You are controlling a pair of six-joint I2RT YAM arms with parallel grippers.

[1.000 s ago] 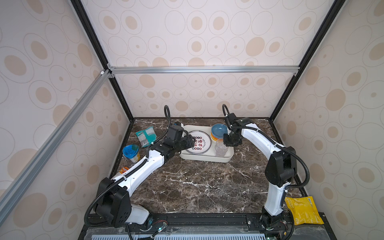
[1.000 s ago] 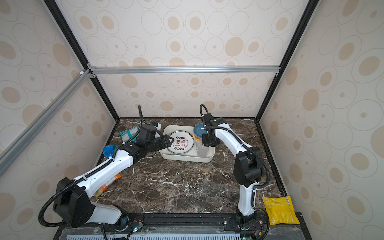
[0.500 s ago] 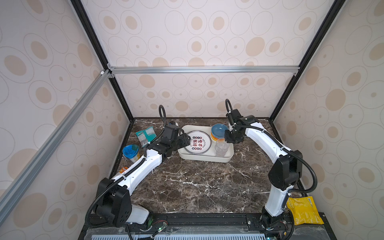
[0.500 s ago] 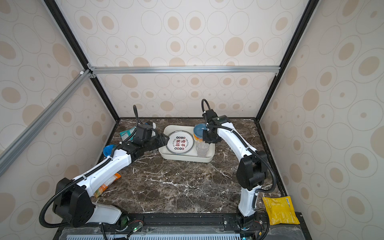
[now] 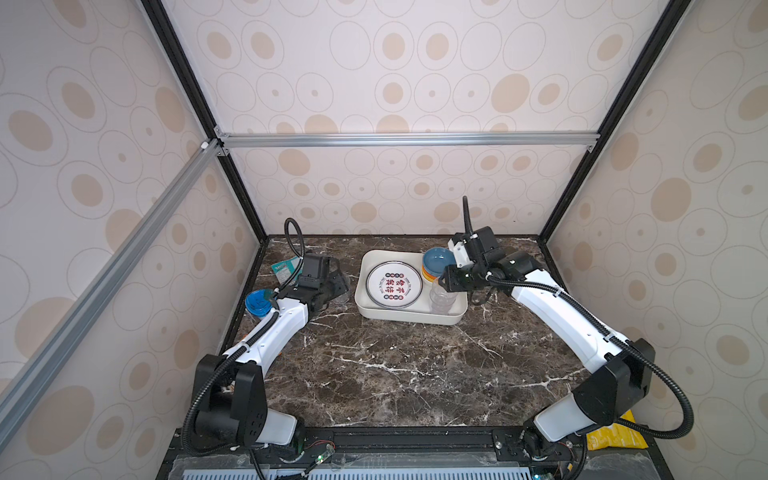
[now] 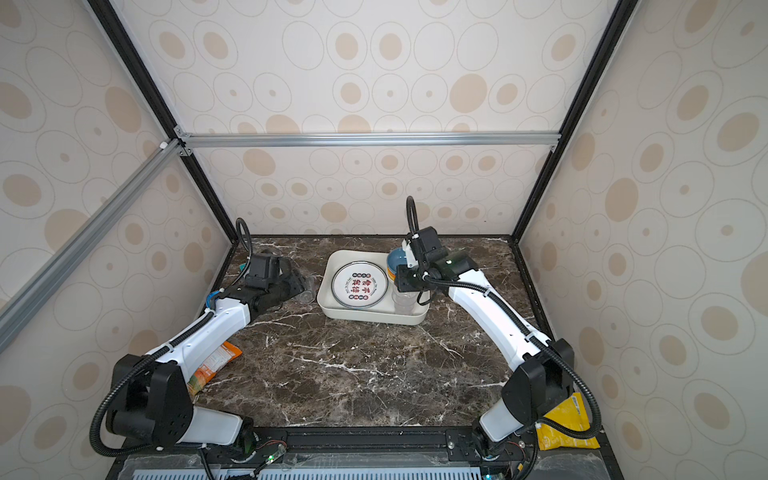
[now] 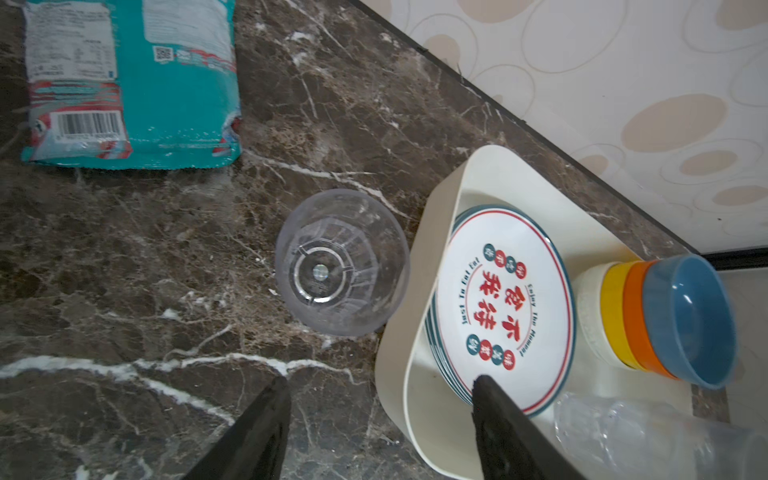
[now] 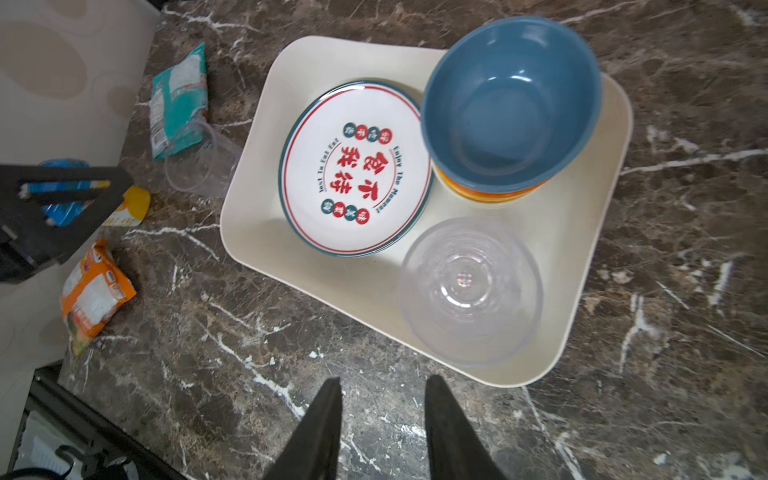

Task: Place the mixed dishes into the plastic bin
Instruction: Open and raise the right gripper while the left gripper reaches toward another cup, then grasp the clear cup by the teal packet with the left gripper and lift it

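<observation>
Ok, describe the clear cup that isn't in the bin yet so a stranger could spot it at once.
Find the white plastic bin at the back of the marble table. Just left of it in both top views, between it and the teal snack packet, a clear plastic cup stands upright on the marble. Unlike the clear cups inside the bin, it stands alone on bare tabletop.

Teal snack packet [image 7: 129, 79], orange snack packet [image 8: 93, 291], yellow packet [image 6: 570, 413], blue-lidded cup [image 5: 257, 302], dark marble tabletop [image 5: 395, 365]

left gripper [image 7: 379, 379], right gripper [image 8: 383, 379]: jaws apart, empty.
</observation>
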